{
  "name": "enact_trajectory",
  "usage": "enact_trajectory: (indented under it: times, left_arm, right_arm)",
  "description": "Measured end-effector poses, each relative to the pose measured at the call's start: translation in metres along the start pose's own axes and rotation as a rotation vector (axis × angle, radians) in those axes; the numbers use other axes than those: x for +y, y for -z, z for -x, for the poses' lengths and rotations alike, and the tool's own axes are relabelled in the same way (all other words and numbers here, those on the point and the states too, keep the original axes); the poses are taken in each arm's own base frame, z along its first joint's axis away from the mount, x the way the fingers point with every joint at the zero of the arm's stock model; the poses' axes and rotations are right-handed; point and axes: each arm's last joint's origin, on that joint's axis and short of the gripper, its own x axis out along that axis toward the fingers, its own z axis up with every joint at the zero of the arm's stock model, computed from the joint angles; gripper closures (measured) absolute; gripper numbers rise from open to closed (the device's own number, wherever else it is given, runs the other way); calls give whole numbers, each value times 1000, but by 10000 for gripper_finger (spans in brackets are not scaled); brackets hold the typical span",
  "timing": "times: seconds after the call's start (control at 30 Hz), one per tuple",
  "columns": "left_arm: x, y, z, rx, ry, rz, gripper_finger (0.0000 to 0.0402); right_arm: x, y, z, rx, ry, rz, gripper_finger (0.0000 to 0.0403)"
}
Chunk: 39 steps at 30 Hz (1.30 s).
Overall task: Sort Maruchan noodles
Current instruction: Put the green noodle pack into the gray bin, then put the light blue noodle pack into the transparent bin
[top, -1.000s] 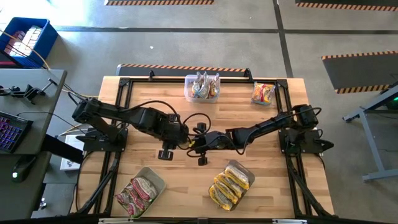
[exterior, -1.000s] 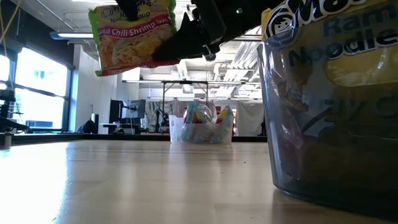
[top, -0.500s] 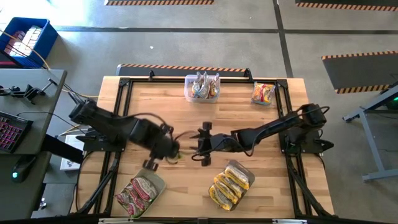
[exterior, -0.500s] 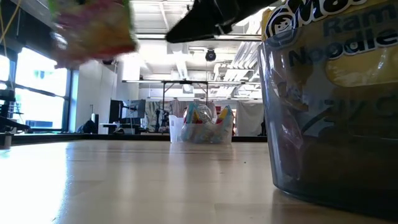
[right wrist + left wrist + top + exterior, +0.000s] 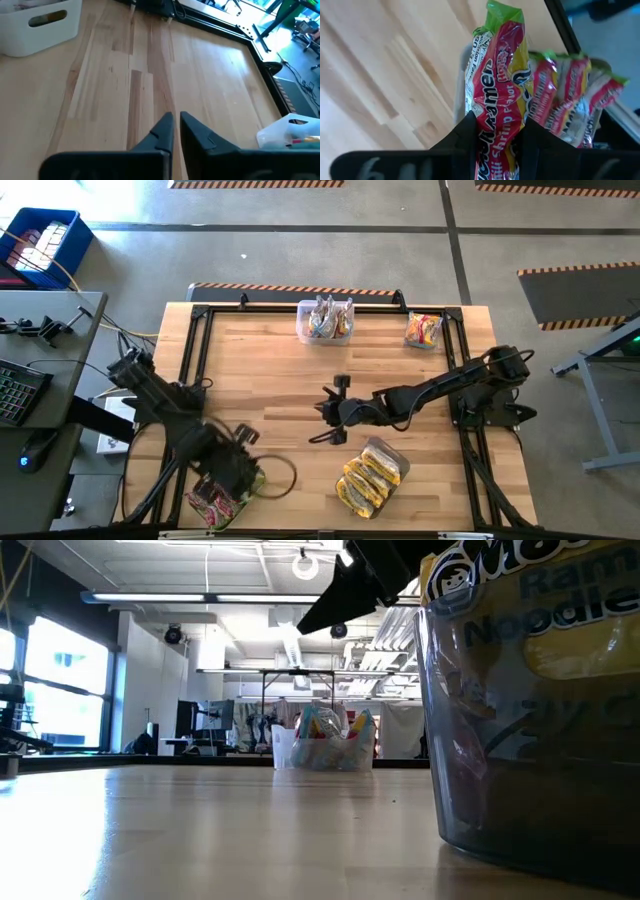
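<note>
While the left gripper [image 5: 236, 475] hangs over the near-left tub [image 5: 252, 463], its fingers [image 5: 470, 131] pinch a pink-red lime chili shrimp packet [image 5: 495, 95] upright above that tub's wall. More pink-red packets [image 5: 212, 492] stand in the same tub. Near-right tub [image 5: 392, 452]: yellow packets [image 5: 365, 478] stacked on edge, filling it; it looms close at the right of the low view. Mid-table, the right gripper [image 5: 334, 410] hovers over bare wood [image 5: 270, 370], fingers [image 5: 162, 131] pressed together, gripping nothing. Far edge, centre: a clear tub [image 5: 305, 320] of greenish-silver packets [image 5: 328, 318]. Far-right corner: a single colourful packet on the tabletop, well apart from both arms.
</note>
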Motion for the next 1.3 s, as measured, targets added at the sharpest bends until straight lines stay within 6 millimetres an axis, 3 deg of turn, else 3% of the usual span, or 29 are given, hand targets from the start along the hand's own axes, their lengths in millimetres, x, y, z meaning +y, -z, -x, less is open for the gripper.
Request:
enact_trajectory:
  times: [0.3, 0.53, 0.63, 0.83, 1.07, 1.3]
  left_arm:
    - [-28, 2, -55, 141, -58, -121, 334]
    - [-31, 4, -77, 131, -82, -158, 334]
    - [-31, 5, -84, 123, -88, -135, 306]
    - [-30, 5, -83, 110, -110, -107, 241]
    - [-29, 8, -76, 97, -116, -41, 232]
    - [-26, 16, -55, 33, -99, 75, 230]
  right_arm:
    - [1, 0, 0, 5, -4, -29, 394]
    - [7, -1, 3, -3, -24, -40, 399]
    - [8, -1, 4, -7, -28, -38, 399]
    - [9, -1, 4, -7, -30, -42, 399]
    - [9, -1, 4, -7, -30, -54, 399]
    - [9, -1, 4, -6, -30, -53, 399]
